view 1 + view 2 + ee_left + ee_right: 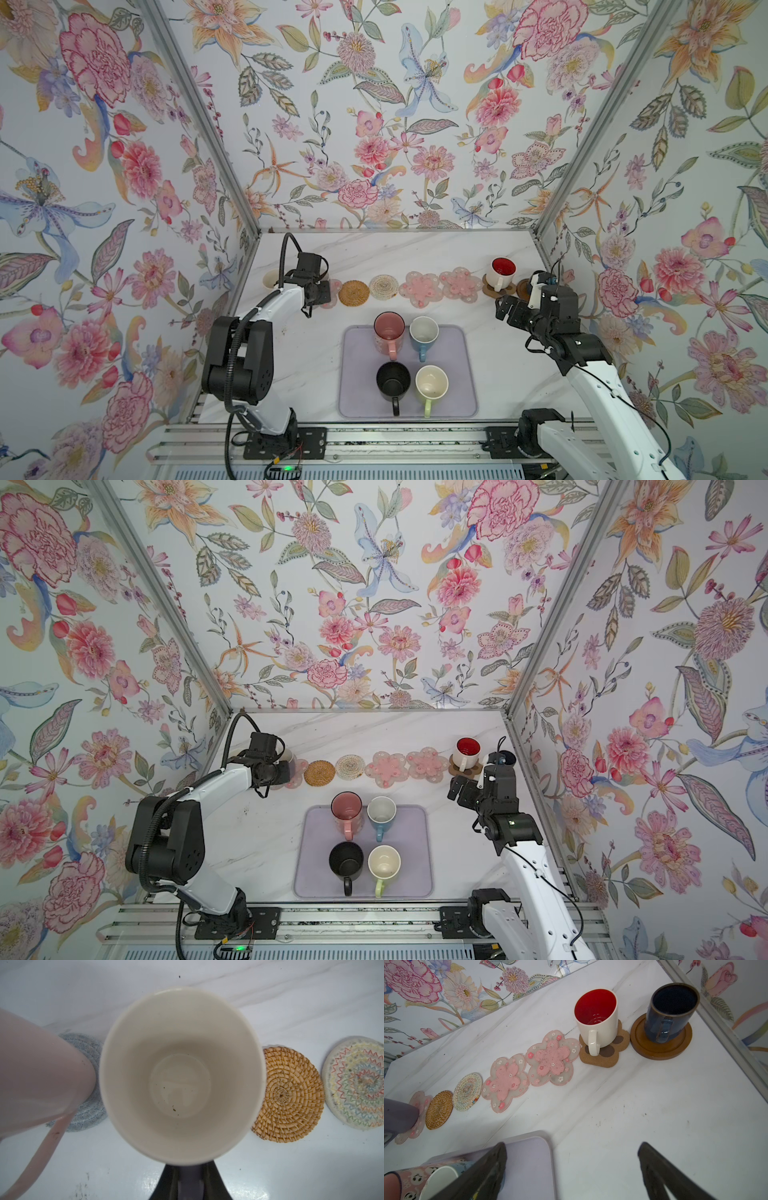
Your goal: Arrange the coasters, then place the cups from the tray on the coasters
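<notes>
A white marble table [299,365] is carrying a pale lavender tray [457,374] near its front edge. Four mugs are standing on the tray: pink [389,328], blue [424,332], black [393,380] and light green [432,382].

The left gripper [182,1169] is clenching the lavender mug [178,1076] at its side. That mug is sitting on a pink flower coaster [422,1102] in the far row. The right gripper [572,1145] is hovering beside the tray, jaws spread wide, grasping nothing.

The cream-pink mug [41,1053] is resting on the grey knitted coaster [91,1105]. The red-lined white mug [598,1018] is sitting on the paw coaster [591,1061], and the navy mug [670,1012] on the brown disc [660,1049].

Between them, the rattan coaster [288,1095], the woven coaster [355,1084] and two flower coasters [504,1082] [552,1057] are lying bare.
</notes>
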Controlling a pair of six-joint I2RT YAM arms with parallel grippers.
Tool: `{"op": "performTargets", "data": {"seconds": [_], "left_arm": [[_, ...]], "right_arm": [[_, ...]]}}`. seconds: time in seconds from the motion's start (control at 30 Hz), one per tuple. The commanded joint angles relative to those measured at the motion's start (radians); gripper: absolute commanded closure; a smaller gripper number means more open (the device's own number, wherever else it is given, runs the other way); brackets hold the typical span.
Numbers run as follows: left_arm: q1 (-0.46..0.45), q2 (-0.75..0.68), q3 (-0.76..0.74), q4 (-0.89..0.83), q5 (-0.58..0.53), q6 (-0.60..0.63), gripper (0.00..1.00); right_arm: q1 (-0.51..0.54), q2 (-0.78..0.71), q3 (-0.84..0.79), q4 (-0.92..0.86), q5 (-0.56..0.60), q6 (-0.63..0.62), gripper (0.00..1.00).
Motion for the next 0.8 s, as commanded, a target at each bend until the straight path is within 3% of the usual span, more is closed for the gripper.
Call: {"op": "performTargets", "data": {"seconds": [0.0, 0.77], "left_arm": [[0.010, -0.003, 0.047, 0.063, 0.005, 0.004, 1.00], [0.014, 0.026, 0.041, 0.067, 0.016, -0.005, 1.00]], "right_arm": [[-0.006, 0.004, 0.008, -0.020, -0.004, -0.014, 0.01], [-0.007, 0.001, 0.008, -0.021, -0.010, -0.012, 0.01]]}}
